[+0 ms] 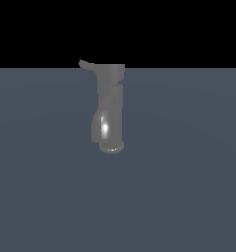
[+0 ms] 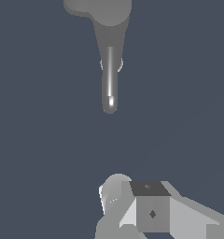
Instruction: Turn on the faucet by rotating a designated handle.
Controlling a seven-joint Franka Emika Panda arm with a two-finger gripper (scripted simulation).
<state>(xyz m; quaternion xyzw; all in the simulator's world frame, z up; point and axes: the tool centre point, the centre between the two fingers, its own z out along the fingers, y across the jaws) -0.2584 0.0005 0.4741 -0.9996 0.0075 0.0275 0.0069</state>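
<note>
Grey glossy metal faucet (image 1: 110,110) stands upright about mid-scene in the exterior view, on a flat slate-blue floor (image 1: 189,187), rounded rim at its lower end, bright highlight low on the column, wider cap section at its upper end against the black background (image 1: 189,29). We see the handle (image 1: 87,65) as a short thin curved lever poking out from the cap toward the exterior view's left, tip slightly raised. In the wrist view we see the faucet (image 2: 109,70) from above as a narrow shiny column tapering away from a wider rounded cap at the frame edge; handle not clear there. The gripper (image 2: 132,205) shows only in the wrist view, as white and grey blocky parts with a dark panel, well apart from the faucet, touching nothing. Its fingertips are not readable, so we cannot tell whether it is released or clenched. No arm shows in the exterior view.
</note>
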